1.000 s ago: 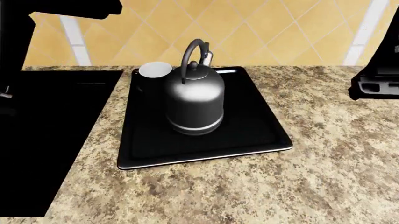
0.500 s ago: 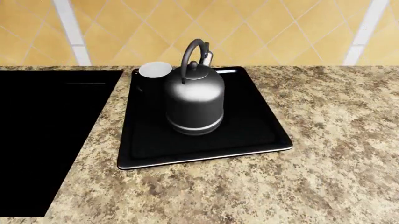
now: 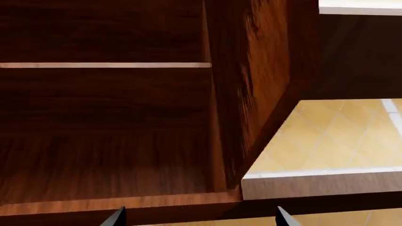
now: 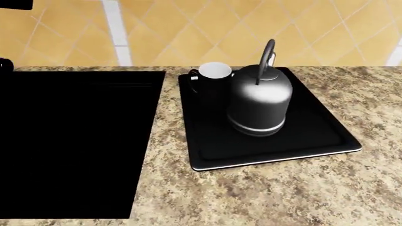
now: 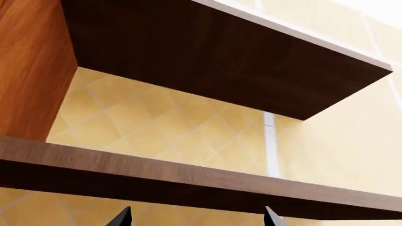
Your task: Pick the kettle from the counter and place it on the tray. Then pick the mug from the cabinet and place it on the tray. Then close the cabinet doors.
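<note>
Kettle [image 4: 259, 101] upright on tray [image 4: 326, 123], spout toward wall; both fingers apart.

The grey kettle [image 4: 259, 101] and white-rimmed dark mug [image 4: 212, 81] stand upright, side by side, on the black tray [image 4: 314, 134] on the speckled counter [image 4: 264, 193].

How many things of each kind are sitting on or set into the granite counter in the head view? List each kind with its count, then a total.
Kettle: 1
Mug: 1
Tray: 1
Sink: 1
Total: 4
</note>
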You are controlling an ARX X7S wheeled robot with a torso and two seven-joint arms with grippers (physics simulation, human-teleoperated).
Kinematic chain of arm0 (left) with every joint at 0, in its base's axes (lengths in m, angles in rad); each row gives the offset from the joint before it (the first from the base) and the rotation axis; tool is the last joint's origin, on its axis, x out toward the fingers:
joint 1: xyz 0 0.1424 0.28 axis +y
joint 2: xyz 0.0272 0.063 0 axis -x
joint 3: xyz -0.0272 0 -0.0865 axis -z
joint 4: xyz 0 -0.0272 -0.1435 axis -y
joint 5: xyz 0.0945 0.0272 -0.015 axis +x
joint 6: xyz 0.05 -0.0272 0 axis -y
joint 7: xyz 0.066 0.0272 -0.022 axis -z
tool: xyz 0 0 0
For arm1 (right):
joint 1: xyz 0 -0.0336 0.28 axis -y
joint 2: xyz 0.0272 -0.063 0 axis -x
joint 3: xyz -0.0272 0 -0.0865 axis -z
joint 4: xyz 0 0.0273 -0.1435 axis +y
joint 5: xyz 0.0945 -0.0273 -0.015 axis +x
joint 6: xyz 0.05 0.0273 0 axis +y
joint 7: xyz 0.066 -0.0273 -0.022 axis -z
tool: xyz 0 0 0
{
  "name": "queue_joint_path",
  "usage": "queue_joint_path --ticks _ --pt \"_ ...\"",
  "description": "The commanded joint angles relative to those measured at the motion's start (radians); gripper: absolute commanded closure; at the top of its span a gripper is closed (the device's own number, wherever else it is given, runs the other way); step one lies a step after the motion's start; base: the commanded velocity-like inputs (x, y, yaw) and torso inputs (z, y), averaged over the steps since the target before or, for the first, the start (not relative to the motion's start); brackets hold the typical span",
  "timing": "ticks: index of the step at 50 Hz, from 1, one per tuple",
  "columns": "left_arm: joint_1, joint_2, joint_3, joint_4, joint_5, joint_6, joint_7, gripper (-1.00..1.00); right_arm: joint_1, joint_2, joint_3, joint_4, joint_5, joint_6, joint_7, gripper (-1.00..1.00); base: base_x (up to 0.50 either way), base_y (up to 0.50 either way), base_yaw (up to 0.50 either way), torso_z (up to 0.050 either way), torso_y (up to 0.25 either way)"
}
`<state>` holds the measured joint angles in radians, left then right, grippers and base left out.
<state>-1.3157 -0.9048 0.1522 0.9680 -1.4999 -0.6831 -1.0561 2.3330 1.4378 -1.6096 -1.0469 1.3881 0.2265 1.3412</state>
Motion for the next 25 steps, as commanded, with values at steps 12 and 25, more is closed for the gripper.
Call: queue_joint_path --ticks 12,25 --pt "0.029 -0.005 -0.006 0.008 0.013 0.010 0.007 -1.00 0.021 -0.004 -0.042 0.000 -0.017 -0.013 0.011 -1.00 0.00 0.50 0.00 0.000 0.000" --pt "0.048 -0.014 -0.014 0.015 0.017 0.017 0.009 -1.00 0.021 -0.011 -0.057 0.000 -0.027 -0.019 0.016 -1.00 0.00 0.50 0.00 0.000 0.000"
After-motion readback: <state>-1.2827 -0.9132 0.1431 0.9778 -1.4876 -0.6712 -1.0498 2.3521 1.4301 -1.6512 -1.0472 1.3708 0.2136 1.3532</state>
